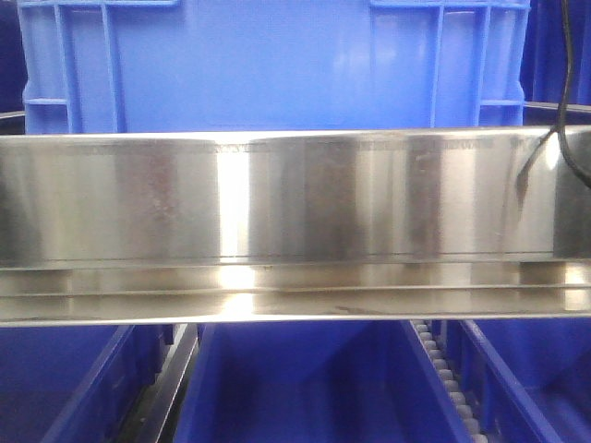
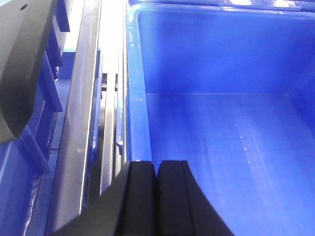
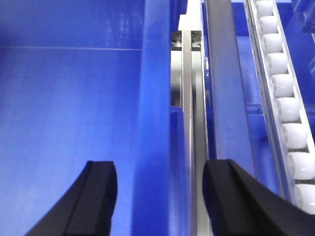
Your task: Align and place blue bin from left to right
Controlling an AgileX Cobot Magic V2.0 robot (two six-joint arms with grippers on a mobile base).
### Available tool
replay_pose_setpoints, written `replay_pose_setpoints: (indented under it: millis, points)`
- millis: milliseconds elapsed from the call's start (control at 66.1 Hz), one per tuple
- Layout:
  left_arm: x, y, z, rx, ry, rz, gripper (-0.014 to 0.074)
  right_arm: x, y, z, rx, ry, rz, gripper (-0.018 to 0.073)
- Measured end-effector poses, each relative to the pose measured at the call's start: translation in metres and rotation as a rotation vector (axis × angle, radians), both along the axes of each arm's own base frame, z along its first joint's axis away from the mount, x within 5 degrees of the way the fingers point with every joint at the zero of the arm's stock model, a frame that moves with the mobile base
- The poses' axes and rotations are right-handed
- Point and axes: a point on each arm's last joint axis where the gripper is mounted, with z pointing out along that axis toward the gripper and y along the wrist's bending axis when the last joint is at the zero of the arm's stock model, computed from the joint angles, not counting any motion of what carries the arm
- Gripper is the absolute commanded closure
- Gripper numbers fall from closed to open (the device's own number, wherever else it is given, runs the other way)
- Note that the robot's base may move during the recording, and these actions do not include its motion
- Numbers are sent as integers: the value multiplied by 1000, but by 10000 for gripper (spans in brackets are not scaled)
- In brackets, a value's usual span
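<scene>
The blue bin (image 1: 268, 69) fills the top of the front view, its smooth side wall and ribbed corners standing behind a steel rail (image 1: 295, 198); neither gripper shows in this view. My left gripper (image 2: 157, 164) is shut with nothing between its fingers, hovering over the left wall (image 2: 134, 98) of a deeper-blue lower bin. In the right wrist view, my right gripper (image 3: 160, 179) is open, one finger on each side of a deeper-blue bin's right wall (image 3: 155, 113), and I cannot tell whether they touch it.
Three deeper-blue bins sit below the rail, the middle one (image 1: 305, 388) between a dark rail (image 1: 166, 388) and a roller track (image 1: 448, 383). Steel rails (image 2: 81, 123) run left of the lower bin. White rollers (image 3: 283, 98) run to the right. A black cable (image 1: 565, 111) hangs at right.
</scene>
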Motion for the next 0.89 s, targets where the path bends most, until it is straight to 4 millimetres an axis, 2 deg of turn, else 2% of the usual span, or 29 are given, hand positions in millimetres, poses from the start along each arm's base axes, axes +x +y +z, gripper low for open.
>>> replay_pose_setpoints:
  millis: [893]
  points:
    - [0, 0, 0, 1, 4, 1, 707, -1, 2, -1, 0, 2, 4, 273]
